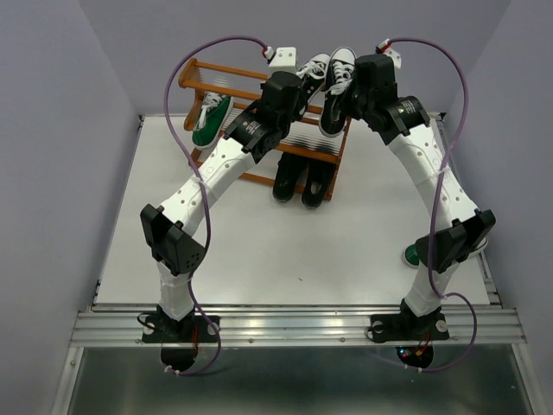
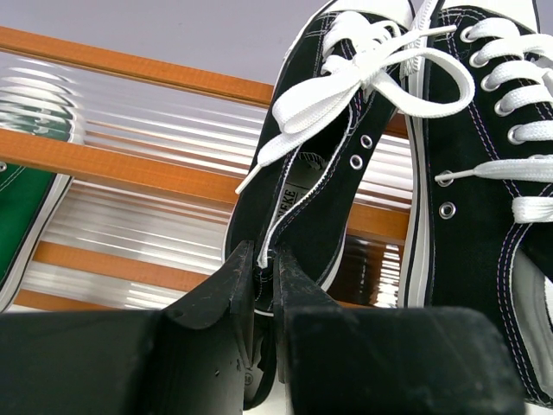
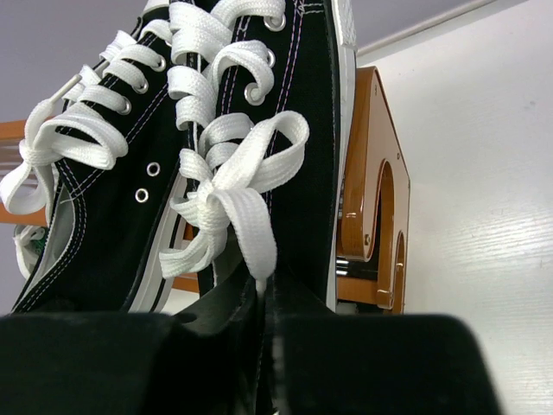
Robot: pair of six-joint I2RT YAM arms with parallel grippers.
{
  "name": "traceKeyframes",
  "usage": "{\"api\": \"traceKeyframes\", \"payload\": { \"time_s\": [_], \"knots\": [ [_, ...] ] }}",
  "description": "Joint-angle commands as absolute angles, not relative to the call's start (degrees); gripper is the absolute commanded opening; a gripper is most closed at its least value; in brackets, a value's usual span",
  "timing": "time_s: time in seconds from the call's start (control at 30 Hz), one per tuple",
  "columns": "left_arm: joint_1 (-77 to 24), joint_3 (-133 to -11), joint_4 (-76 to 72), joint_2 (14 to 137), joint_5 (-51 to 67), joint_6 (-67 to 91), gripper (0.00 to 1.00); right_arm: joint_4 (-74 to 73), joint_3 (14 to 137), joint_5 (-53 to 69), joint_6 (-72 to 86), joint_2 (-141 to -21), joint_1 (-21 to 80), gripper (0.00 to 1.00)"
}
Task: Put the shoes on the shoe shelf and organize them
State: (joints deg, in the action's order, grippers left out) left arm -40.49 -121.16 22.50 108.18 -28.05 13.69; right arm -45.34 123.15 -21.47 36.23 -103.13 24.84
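Note:
The shoe shelf (image 1: pixel 197 84) stands at the back of the table. Two black sneakers with white laces lean on its top tier, toes up. My left gripper (image 2: pixel 263 257) is shut on the heel collar of the left black sneaker (image 2: pixel 321 186). My right gripper (image 3: pixel 264 287) has its jaws almost together on a white lace end of the right black sneaker (image 3: pixel 298 95), at the shelf's right end post (image 3: pixel 380 173). A green sneaker (image 1: pixel 210 120) sits at the shelf's left. Two plain black shoes (image 1: pixel 286 178) stand on the lower tier.
Another green shoe (image 1: pixel 412 255) lies on the white table beside the right arm's elbow, partly hidden by it. Both arms reach over the table to the shelf, side by side. Purple cables loop above each arm. Grey walls close in the table's sides.

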Motion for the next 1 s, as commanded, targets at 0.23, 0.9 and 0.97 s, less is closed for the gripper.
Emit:
{"api": "traceKeyframes", "payload": {
  "time_s": [0.23, 0.9, 0.97],
  "knots": [
    [-38.76, -120.06, 16.0, 102.92, -33.48, 16.17, 0.0, -39.47, 121.73, -29.17, 37.88, -100.64, 24.96, 0.01],
    [-37.71, -115.31, 13.36, 99.67, -31.83, 19.42, 0.0, -34.46, 121.03, -26.55, 39.55, -101.42, 24.96, 0.01],
    [-37.71, -115.75, 13.45, 100.02, -31.03, 19.42, 0.0, -33.49, 121.2, -24.18, 39.29, -102.21, 24.96, 0.01]
  ]
}}
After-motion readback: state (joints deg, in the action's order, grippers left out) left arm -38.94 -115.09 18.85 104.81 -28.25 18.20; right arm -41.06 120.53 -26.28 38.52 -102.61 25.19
